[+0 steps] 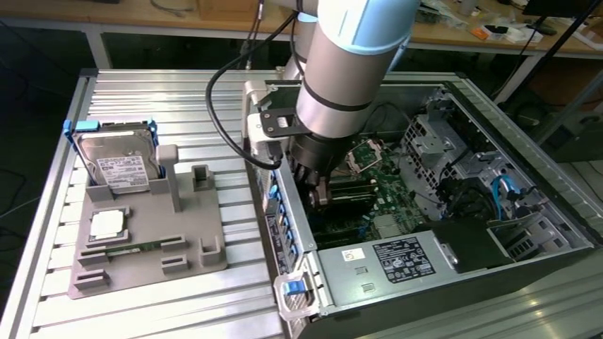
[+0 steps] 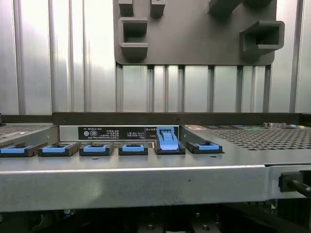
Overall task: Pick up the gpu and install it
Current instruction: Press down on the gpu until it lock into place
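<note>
Nearest the exterior cam: open black-and-silver desktop PC case (image 1: 527, 261) lying on its side, w/ a silver power-supply box bearing a black label (image 1: 396, 258) at its near end and a blue plastic latch (image 1: 295, 289) on the near corner. In the wrist view the case's grey metal rear edge (image 2: 146, 184) runs across, carrying a row of blue slot clips (image 2: 95, 148); one clip (image 2: 167, 140) stands raised, the others lie flat.

Mid-case: dark gripper (image 1: 318, 194) on the grey-and-blue arm (image 1: 349, 70) is down inside the case, over the green motherboard (image 1: 377, 176), jaws closed tight. Gpu: can't tell where it is. The spot under the fingertips is too dark to separate a card from the board, so can't say if anything is held.

To the exterior view's left of the case: grey moulded parts fixture (image 1: 188, 233) on the ribbed aluminium table (image 1: 141, 92). It holds a silver boxy hard drive w/ white label and blue frame (image 1: 118, 166), upright, and a slim green memory stick (image 1: 127, 248), on its long edge.

Beyond the case: wooden workbench (image 1: 141, 14).
</note>
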`<act>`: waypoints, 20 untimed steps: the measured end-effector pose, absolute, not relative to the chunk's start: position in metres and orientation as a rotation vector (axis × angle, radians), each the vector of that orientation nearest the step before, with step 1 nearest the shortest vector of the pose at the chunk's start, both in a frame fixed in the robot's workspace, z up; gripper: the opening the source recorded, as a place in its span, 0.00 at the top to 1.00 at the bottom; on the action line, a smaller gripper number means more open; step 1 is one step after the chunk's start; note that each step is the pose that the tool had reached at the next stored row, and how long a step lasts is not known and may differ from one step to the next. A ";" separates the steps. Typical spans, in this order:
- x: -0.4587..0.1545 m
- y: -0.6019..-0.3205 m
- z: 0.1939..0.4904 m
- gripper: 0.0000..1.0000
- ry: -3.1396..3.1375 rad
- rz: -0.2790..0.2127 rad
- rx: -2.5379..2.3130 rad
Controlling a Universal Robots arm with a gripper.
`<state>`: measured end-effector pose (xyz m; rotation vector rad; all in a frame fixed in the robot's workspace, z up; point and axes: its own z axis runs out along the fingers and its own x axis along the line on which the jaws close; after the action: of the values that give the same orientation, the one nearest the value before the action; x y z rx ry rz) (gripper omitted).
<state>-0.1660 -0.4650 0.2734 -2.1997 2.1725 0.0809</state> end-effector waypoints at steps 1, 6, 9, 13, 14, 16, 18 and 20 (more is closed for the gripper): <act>-0.165 -0.465 0.273 0.89 2.175 0.087 -2.202; -0.161 -0.465 0.273 0.89 2.183 0.105 -2.209; -0.161 -0.465 0.273 0.89 2.184 0.105 -2.209; -0.161 -0.465 0.270 0.89 2.185 0.105 -2.211; -0.161 -0.465 0.269 0.89 2.185 0.105 -2.210; -0.161 -0.465 0.269 0.89 2.184 0.105 -2.209; -0.161 -0.465 0.269 0.89 2.184 0.105 -2.209; -0.161 -0.465 0.272 0.89 2.182 0.106 -2.208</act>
<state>-0.1611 -0.4648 0.2715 -2.2076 2.1818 0.1058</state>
